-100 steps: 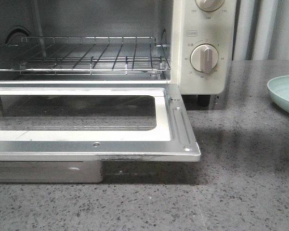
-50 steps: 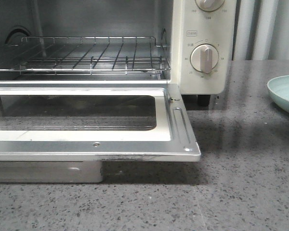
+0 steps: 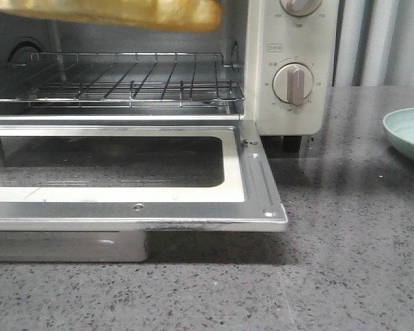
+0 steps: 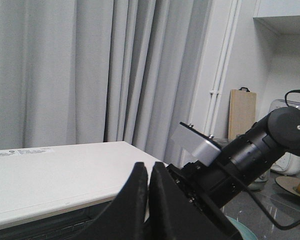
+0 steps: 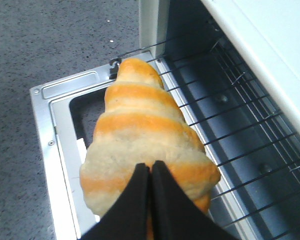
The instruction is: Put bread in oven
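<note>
The right gripper grasps the bread above the oven door; the left gripper is clenched, empty.

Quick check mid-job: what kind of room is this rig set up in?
Most likely a home-style kitchen: a cream-white toaster oven with its glass door dropped open sits on a dark speckled stone countertop, and a wooden cutting board leans by grey curtains.

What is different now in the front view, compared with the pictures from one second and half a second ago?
The bread has come into view along the top edge, above the wire rack, carried by the right hand. The oven door stayed open, the rack bare, and the plate did not move.
</note>
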`<move>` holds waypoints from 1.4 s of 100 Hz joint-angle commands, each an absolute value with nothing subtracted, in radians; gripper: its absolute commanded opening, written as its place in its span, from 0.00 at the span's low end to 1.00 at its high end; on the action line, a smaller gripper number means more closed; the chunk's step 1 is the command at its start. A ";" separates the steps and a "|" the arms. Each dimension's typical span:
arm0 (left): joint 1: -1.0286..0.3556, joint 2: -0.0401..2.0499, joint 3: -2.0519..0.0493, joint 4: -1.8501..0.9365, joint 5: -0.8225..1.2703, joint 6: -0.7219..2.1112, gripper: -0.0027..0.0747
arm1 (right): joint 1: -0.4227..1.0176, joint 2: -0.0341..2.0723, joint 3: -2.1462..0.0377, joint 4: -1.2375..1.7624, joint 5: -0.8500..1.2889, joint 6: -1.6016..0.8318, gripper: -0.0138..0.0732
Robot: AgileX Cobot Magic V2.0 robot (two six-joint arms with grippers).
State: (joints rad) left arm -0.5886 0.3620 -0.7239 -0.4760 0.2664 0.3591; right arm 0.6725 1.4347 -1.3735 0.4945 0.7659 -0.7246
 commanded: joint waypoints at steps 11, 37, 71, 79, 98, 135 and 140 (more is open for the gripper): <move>-0.590 0.370 -0.755 -0.495 0.190 0.352 0.01 | 0.675 1.450 -1.409 0.476 0.639 -0.721 0.08; -0.590 0.370 -0.755 -0.488 0.172 0.352 0.01 | 0.675 1.487 -1.409 0.421 0.563 -0.721 0.08; -0.590 0.370 -0.755 -0.481 0.169 0.352 0.01 | 0.764 1.491 -1.409 0.253 0.537 -0.704 0.10; -0.590 0.370 -0.755 -0.482 0.169 0.352 0.01 | 0.820 1.492 -1.409 0.133 0.519 -0.621 0.10; -0.590 0.370 -0.755 -0.482 0.169 0.352 0.01 | 0.905 1.503 -1.409 -0.248 0.511 -0.310 0.10; -0.590 0.370 -0.755 -0.473 0.169 0.352 0.01 | 0.912 1.538 -1.409 -0.538 0.559 -0.093 0.10; -0.590 0.370 -0.755 -0.471 0.169 0.352 0.01 | 0.912 1.544 -1.409 -0.540 0.559 -0.093 0.10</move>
State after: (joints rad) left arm -0.5886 0.3620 -0.7239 -0.4682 0.2354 0.3591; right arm 0.9122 1.5732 -1.3799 -0.4932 0.6127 -0.1060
